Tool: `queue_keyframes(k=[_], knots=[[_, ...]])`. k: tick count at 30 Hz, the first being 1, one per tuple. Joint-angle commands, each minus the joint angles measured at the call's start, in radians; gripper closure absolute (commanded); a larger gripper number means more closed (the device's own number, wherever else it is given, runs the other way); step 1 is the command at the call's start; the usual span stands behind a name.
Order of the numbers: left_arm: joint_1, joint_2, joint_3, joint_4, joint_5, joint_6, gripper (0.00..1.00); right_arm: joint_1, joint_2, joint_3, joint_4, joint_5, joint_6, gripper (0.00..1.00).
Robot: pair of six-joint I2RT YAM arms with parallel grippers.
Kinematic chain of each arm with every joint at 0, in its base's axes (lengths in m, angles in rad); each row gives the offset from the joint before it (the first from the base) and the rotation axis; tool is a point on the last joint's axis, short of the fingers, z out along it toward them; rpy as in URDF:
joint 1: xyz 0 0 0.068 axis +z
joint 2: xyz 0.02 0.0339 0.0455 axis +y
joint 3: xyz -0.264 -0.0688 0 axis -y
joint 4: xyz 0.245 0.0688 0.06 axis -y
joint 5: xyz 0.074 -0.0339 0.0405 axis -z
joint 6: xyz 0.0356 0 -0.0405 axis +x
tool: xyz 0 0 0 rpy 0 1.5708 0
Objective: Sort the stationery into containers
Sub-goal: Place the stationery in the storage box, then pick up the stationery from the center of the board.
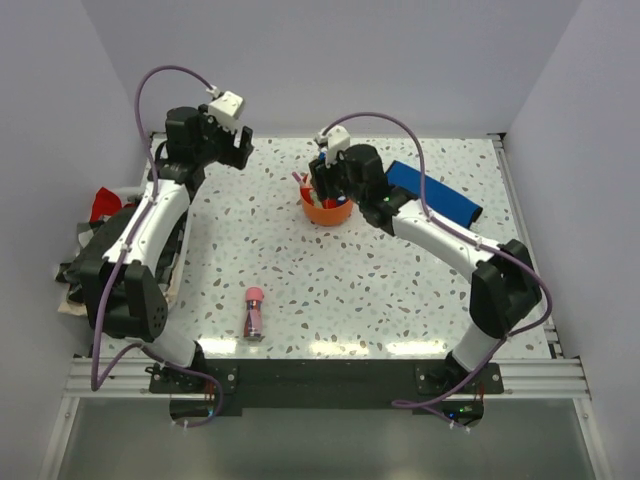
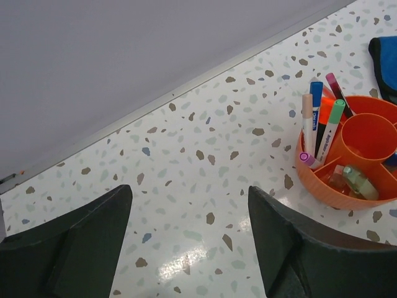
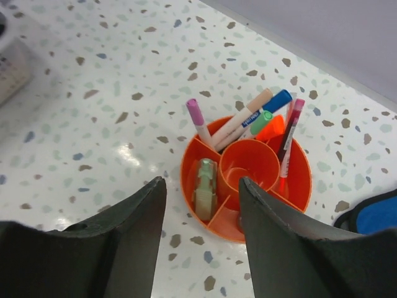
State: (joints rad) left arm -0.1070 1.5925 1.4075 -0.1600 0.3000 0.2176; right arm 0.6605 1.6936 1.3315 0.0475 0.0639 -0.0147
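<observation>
The round orange caddy (image 1: 326,210) stands at the back middle of the table. Several pens and markers (image 3: 248,118) stand in its far ring compartments, and a pale greenish-beige item (image 3: 205,186) lies in a near one. The centre well looks empty. My right gripper (image 1: 326,186) hovers high over the caddy, open and empty (image 3: 202,181). A pink-capped glue tube (image 1: 253,312) lies alone on the table near the front left. My left gripper (image 1: 238,150) is open and empty at the back left (image 2: 189,188), with the caddy (image 2: 322,186) to its right.
A blue pouch (image 1: 435,195) lies right of the caddy, behind my right arm. A heap of dark and red cloth (image 1: 90,240) sits off the table's left edge. White walls close in the back and both sides.
</observation>
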Motion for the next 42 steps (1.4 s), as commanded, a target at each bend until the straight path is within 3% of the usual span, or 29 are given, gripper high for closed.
queue_keyframes(k=[1,2,5,9,12,16,18,21,24,27,31,36,42], knots=[[0.001,-0.095,-0.010,-0.035,-0.077,-0.011,0.17,0.002,0.004,0.202,-0.313,-0.224,0.154,0.45],[0.001,-0.094,-0.005,-0.085,-0.100,-0.009,0.17,0.004,0.073,0.278,-0.375,-0.275,0.191,0.44],[0.003,-0.103,0.005,-0.165,-0.152,-0.007,0.16,0.010,0.126,0.287,-0.433,-0.400,0.349,0.39],[0.029,-0.199,-0.082,-0.144,-0.234,-0.059,0.11,0.068,0.176,0.324,-0.472,-0.406,0.395,0.33],[0.073,-0.201,-0.035,-0.218,-0.173,-0.070,0.10,0.090,0.221,0.348,-0.500,-0.432,0.418,0.33],[0.107,-0.129,0.131,-0.607,-0.064,-0.049,0.11,0.073,0.198,0.296,-0.566,-0.314,0.458,0.32],[0.107,-0.099,0.188,-0.737,0.011,-0.114,0.13,0.036,0.178,0.256,-0.577,-0.233,0.455,0.32],[0.092,-0.170,0.043,-0.776,0.025,-0.201,0.16,-0.044,0.124,0.224,-0.598,-0.126,0.443,0.29],[-0.005,-0.248,-0.134,-0.816,-0.001,-0.294,0.18,-0.146,0.100,0.224,-0.642,-0.067,0.429,0.25],[-0.080,-0.275,-0.318,-0.816,-0.002,-0.360,0.19,-0.232,0.086,0.207,-0.649,-0.067,0.417,0.25],[-0.085,-0.267,-0.507,-0.793,0.002,-0.400,0.19,-0.304,0.051,0.161,-0.638,-0.090,0.433,0.25],[-0.131,-0.266,-0.565,-0.779,-0.036,-0.409,0.18,-0.325,-0.001,0.098,-0.608,-0.122,0.437,0.24],[-0.190,-0.210,-0.591,-0.747,0.025,-0.429,0.18,-0.326,-0.058,-0.021,-0.560,-0.139,0.463,0.24]])
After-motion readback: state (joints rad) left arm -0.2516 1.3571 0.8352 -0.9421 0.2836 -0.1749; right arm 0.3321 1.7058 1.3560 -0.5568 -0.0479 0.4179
